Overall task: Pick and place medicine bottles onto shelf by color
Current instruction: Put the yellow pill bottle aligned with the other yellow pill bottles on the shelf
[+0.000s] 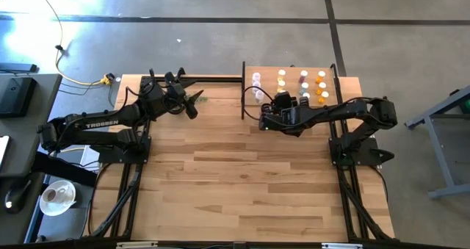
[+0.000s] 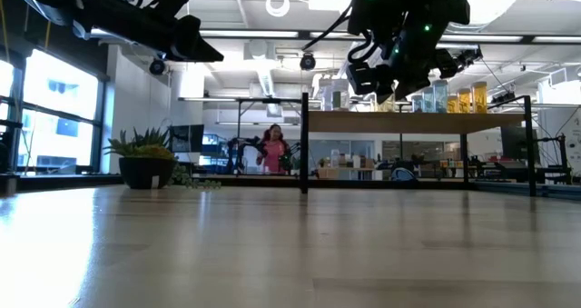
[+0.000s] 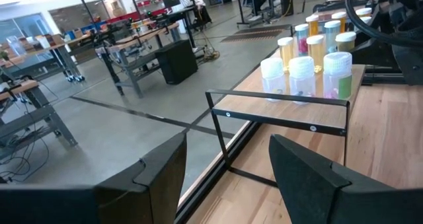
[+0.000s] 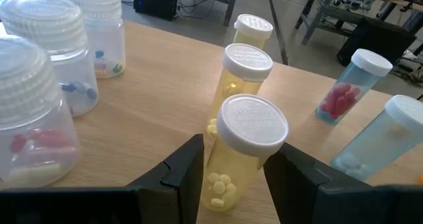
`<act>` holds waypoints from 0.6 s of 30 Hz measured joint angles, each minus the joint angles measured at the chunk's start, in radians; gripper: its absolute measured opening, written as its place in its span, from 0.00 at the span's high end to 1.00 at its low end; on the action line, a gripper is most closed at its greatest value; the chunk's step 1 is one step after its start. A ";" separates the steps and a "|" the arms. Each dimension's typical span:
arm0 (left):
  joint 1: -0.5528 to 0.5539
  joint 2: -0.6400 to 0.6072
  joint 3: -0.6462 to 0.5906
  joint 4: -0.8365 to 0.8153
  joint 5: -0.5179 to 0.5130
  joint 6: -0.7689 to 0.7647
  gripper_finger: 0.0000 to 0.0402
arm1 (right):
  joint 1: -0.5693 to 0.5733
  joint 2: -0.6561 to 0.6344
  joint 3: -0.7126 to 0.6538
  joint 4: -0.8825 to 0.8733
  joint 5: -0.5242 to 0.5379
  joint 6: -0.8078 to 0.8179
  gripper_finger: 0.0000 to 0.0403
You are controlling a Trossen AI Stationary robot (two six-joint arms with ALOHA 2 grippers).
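Holding a yellow bottle (image 4: 241, 154) between its two fingers, the right gripper (image 4: 231, 178) has its jaws closed against the bottle's sides just under the white cap. The bottle stands nearly upright in the grip, its long axis tipped slightly, cap uppermost, with small yellow pills showing through the lower wall. Whether its base already touches the shelf (image 4: 152, 112) or hangs just above it cannot be told from the right wrist view.

Directly beyond the held bottle, in line with the gripper's reach, stand two more yellow bottles (image 4: 243, 78), one behind the other, so the held one looks to be joining the near end of a yellow row. That is the relation the next move likely turns on: the row runs straight away from the fingers, and the free spot is right under them, so a short lowering and an opening of the jaws should do. The nearest standing bottle is close by, and could be knocked.

To one side are clear bottles (image 4: 49, 65); to the other, pale blue bottles (image 4: 353, 85).

In the high view the right gripper (image 1: 283, 111) sits at the shelf's (image 1: 250, 73) near edge, while the left gripper (image 1: 192, 102) waits well apart over the table (image 1: 242, 190), its fingers (image 3: 165, 171) spread and empty.
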 joint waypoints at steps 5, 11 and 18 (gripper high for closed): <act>0.000 0.000 0.000 0.000 0.000 0.000 0.49 | 0.000 0.000 0.000 0.000 0.000 -0.005 0.65; 0.000 0.000 0.000 0.000 0.000 0.000 0.49 | 0.000 0.000 0.000 0.000 0.000 -0.006 0.65; 0.000 0.000 0.000 0.000 0.000 0.000 0.49 | 0.000 0.000 0.000 0.000 -0.001 0.003 0.65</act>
